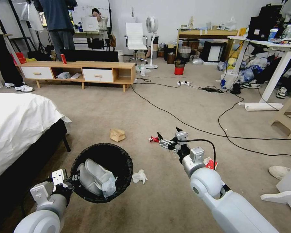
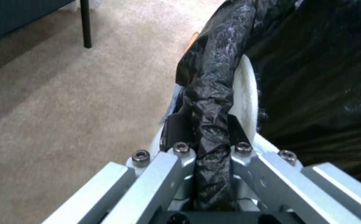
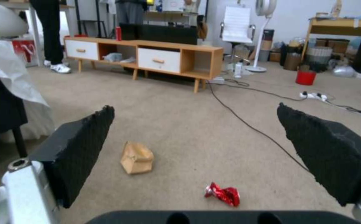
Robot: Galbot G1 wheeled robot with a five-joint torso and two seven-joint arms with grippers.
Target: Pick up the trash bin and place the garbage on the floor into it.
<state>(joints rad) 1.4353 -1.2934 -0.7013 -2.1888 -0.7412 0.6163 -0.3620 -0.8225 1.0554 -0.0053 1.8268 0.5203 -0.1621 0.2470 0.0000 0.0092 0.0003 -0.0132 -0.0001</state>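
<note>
Just beyond the wide-open, empty right end effector [image 1: 167,135], slightly left: crushed red wrapper [image 1: 154,139] on the floor [image 1: 171,200]. Left end effector [image 2: 207,130] clamped on the trash bin [image 1: 102,172] rim.

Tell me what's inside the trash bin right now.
The trash bin, held at its rim by the left gripper, contains pale white crumpled items resting against its black bag. Whatever lies beneath them is covered.

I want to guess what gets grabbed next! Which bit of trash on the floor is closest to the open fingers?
The crushed red wrapper, just ahead of the right gripper. The brown paper bag and white tissue lie farther off.
</note>
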